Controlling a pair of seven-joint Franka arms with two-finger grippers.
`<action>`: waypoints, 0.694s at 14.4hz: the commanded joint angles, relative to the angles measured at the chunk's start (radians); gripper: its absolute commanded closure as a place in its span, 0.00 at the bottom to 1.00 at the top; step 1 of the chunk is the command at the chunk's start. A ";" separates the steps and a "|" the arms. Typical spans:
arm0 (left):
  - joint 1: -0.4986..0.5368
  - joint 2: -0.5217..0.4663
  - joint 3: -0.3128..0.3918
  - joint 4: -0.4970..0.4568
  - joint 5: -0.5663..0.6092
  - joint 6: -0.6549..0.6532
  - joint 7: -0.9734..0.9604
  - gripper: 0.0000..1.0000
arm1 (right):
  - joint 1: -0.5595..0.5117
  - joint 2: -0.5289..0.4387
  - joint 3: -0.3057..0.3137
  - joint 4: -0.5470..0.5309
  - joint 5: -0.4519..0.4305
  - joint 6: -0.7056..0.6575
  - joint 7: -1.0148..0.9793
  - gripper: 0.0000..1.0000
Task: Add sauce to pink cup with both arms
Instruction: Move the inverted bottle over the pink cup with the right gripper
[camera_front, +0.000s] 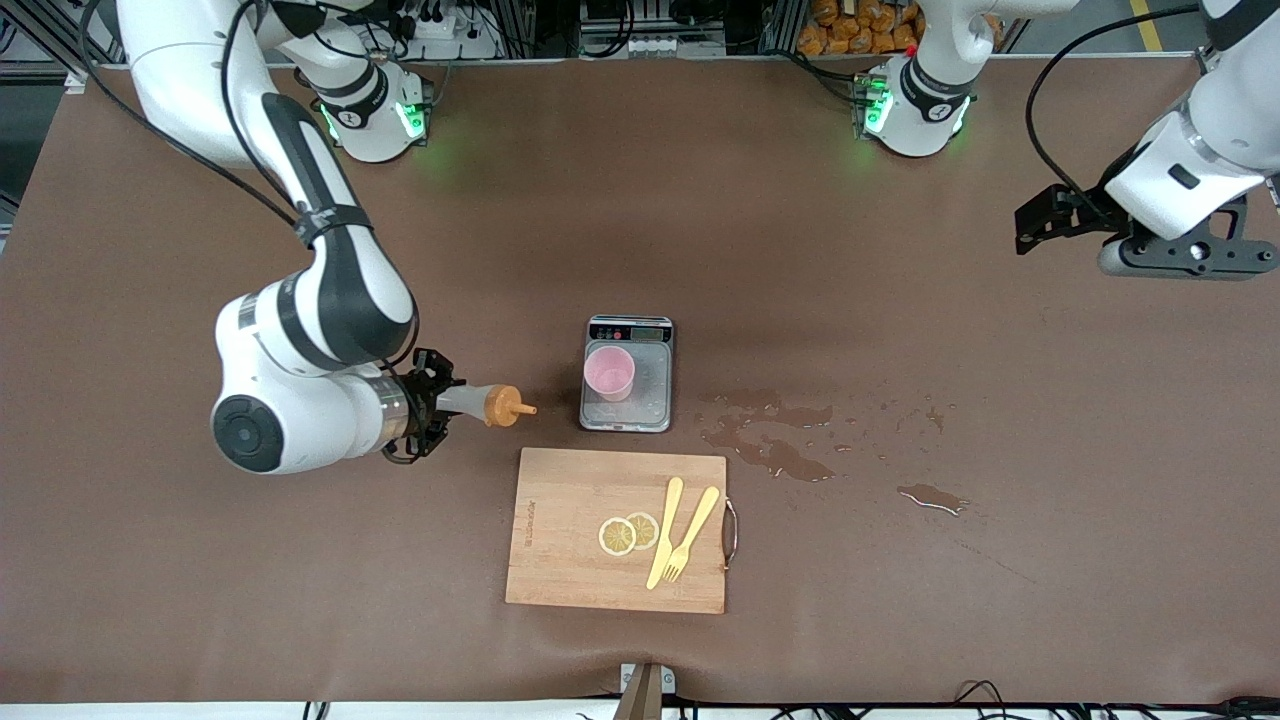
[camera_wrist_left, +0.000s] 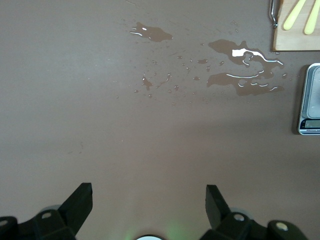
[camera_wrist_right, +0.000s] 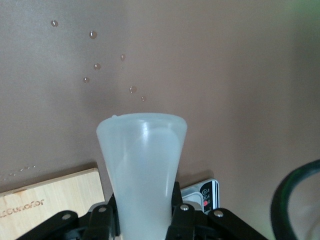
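The sauce bottle (camera_front: 478, 402) is held lying level, its orange nozzle pointing toward the pink cup (camera_front: 609, 373). My right gripper (camera_front: 436, 401) is shut on the bottle's translucent body, above the table at the right arm's end of the scale. The cup stands upright on the grey scale (camera_front: 652, 398), a short gap from the nozzle tip. In the right wrist view the bottle (camera_wrist_right: 142, 150) fills the space between the right gripper's (camera_wrist_right: 142, 216) fingers, and its nozzle is hidden. My left gripper (camera_front: 1185, 258) waits over the left arm's end of the table. It (camera_wrist_left: 148, 200) stands open and holds nothing.
A wooden cutting board (camera_front: 560, 560) lies nearer the front camera than the scale, carrying two lemon slices (camera_front: 628, 533), a yellow knife and a fork (camera_front: 690, 535). Puddles of spilled liquid (camera_front: 775, 445) spread from beside the scale toward the left arm's end.
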 joint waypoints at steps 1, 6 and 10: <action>0.015 0.000 0.005 0.049 0.024 -0.030 0.022 0.00 | 0.041 -0.015 -0.005 0.006 -0.061 -0.015 0.065 0.61; 0.020 0.013 -0.002 0.078 0.056 -0.022 0.013 0.00 | 0.116 -0.015 -0.003 0.005 -0.142 -0.021 0.148 0.61; 0.015 0.025 -0.004 0.080 0.053 -0.021 0.004 0.00 | 0.161 -0.014 -0.003 -0.006 -0.177 -0.041 0.165 0.61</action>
